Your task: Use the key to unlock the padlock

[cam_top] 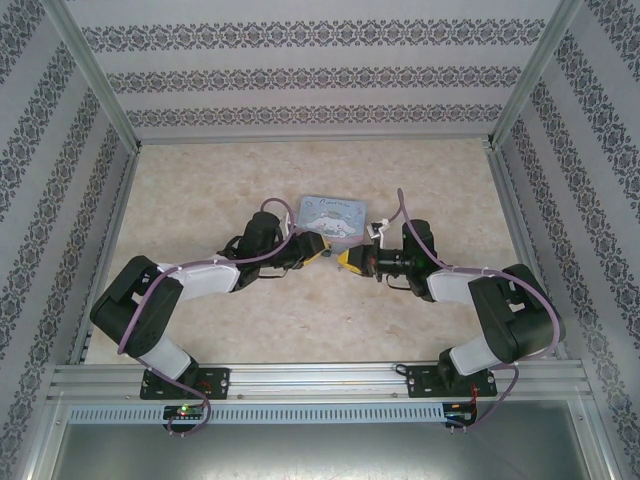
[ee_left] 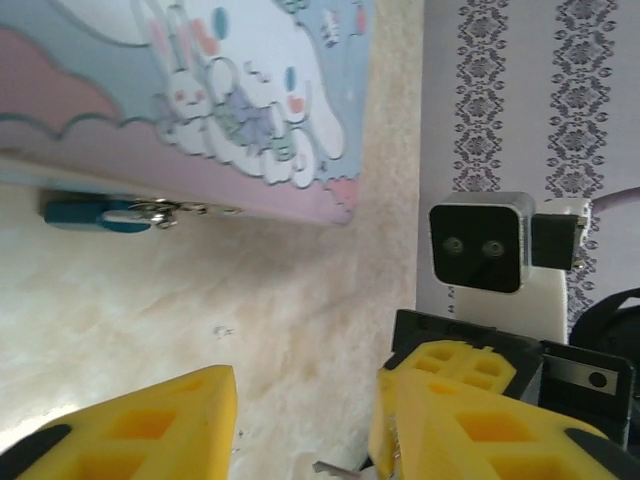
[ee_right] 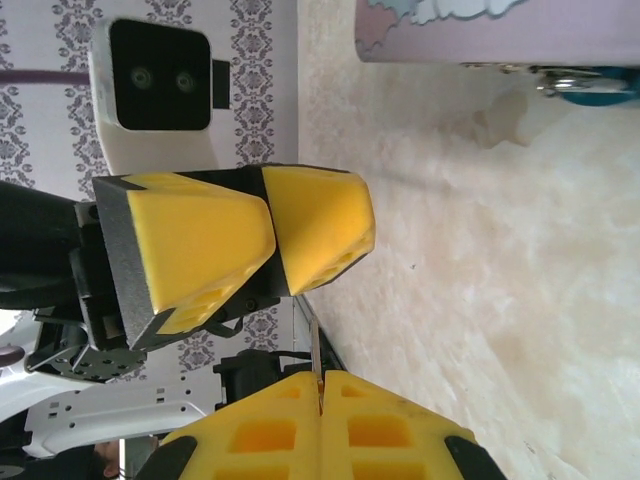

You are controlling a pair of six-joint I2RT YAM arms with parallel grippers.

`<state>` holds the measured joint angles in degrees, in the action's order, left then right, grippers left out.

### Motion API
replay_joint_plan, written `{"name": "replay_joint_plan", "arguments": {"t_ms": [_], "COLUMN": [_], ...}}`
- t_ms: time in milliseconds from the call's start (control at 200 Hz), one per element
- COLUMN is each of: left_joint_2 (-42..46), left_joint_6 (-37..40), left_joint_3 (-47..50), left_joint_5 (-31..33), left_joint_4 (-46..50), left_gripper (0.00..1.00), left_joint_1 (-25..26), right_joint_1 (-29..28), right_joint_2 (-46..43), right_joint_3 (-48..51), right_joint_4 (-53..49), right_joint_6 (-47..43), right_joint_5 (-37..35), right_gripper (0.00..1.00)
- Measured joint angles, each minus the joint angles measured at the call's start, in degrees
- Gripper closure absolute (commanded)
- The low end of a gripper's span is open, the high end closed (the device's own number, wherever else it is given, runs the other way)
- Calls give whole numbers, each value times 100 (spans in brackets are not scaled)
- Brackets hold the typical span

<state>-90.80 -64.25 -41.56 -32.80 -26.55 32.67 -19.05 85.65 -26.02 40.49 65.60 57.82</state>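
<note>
The padlock (ee_left: 95, 212) is small and teal, lying on the table against the tin's edge, with its thin shackle towards the tin; it also shows as a teal padlock (ee_right: 600, 85) at the top right of the right wrist view. The key (ee_right: 317, 350) is a thin metal blade standing out of my right gripper (ee_right: 320, 385), which is shut on it. My left gripper (ee_left: 305, 420) is open with bare table between its fingers, and a metal tip of the key (ee_left: 335, 467) shows at the bottom edge. Both grippers meet just in front of the tin, left gripper (cam_top: 318, 250) and right gripper (cam_top: 350, 262).
The light-blue cartoon tin box (cam_top: 333, 213) lies flat at the table's middle, just beyond both grippers. Patterned walls (cam_top: 60, 150) close the table on three sides, and an aluminium rail (cam_top: 320, 380) runs along the near edge.
</note>
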Motion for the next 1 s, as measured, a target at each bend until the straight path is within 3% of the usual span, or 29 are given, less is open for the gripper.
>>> {"name": "replay_joint_plan", "arguments": {"t_ms": [744,904,999], "left_joint_2": [-345,-393,-426], "left_joint_6": [-354,-369,-369], "left_joint_3": [-184,-188,-192], "left_joint_5": [-254,-249,-210], "left_joint_4": [-570,-603,-601], "left_gripper": [76,71,75], "left_joint_1": [212,212,212], "right_joint_1": [-164,-184,-186], "right_joint_2": [109,120,120], "right_joint_3": [-291,-291,-291], "right_joint_4": [0,-4,-4], "right_joint_6": [17,15,15], "right_joint_5": [-146,-162,-162], "right_gripper": [100,100,100]}}
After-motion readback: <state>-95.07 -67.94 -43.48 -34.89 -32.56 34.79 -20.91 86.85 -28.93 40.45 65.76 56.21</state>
